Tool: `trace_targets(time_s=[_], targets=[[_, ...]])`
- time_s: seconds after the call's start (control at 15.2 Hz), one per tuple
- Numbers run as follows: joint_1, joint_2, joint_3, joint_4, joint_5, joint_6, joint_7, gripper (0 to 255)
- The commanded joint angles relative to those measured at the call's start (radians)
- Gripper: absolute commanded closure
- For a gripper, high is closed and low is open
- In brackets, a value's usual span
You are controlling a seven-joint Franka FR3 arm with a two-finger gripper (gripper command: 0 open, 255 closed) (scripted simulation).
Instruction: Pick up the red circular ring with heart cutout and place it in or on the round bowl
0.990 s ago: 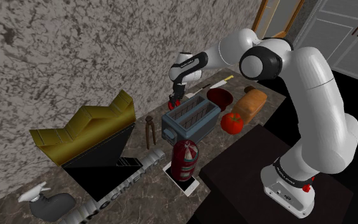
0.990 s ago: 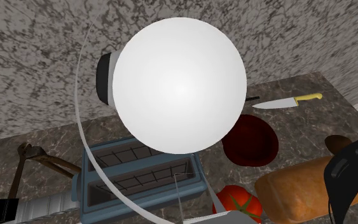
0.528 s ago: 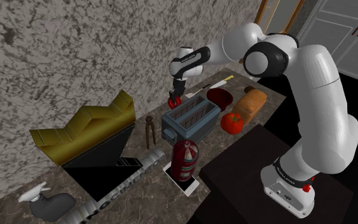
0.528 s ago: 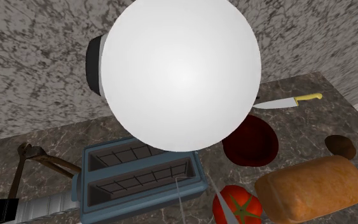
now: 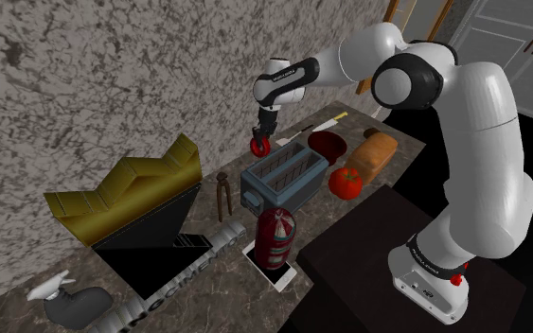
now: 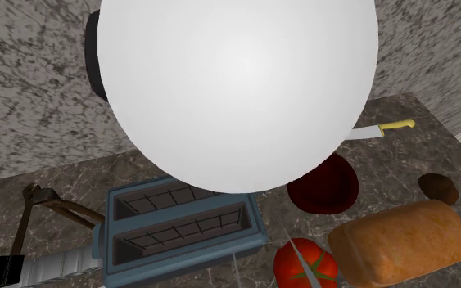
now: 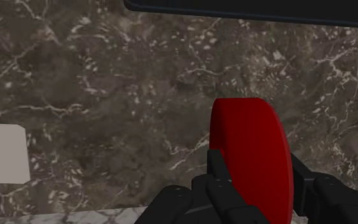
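Red and edge-on in the wrist view, the ring [image 7: 254, 159] is sitting between the two black fingers of the hand [image 7: 260, 177], which are pinching it from both sides. Beyond it I am looking at dark veined marble, the surface [image 7: 107, 95].

In the shoulder view the hand [image 5: 263, 137] is pointing down with the ring [image 5: 260, 147] hanging from its fingertips, near the stone wall and just past the far end of the blue-grey toaster [image 5: 281, 175]. As far as I can tell, the ring is hanging clear of the surface [image 5: 207, 203] and is not touching the toaster.

Just to the shoulder view's right of the toaster, the dark red round bowl [image 5: 327, 144] is standing on the surface, apart from the ring. A tomato [image 5: 346, 182] is lying nearer the stand, and a loaf of bread [image 5: 376, 153] is lying beside the bowl. A yellow-handled knife [image 5: 326, 123] is lying beyond the bowl, by the wall.

In the second exterior view a white rounded part of the arm [image 6: 237, 90] is blocking much of my sight; below it I am making out the toaster [image 6: 179, 225], the bowl [image 6: 325, 186], the tomato [image 6: 305, 266], the bread [image 6: 400, 245] and the knife [image 6: 380, 128].
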Motion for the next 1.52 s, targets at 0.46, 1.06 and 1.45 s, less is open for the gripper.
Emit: trace_targets(time_s=[0.46,1.06,1.45], targets=[[0.002,-0.075,-0.007,0.008,-0.011,-0.082,0.018,255],[0.003,-0.135,-0.011,0.036,-0.021,-0.168,0.037,255],[-0.063,-0.221,-0.036,-0.089,-0.015,-0.147,-0.061,255]])
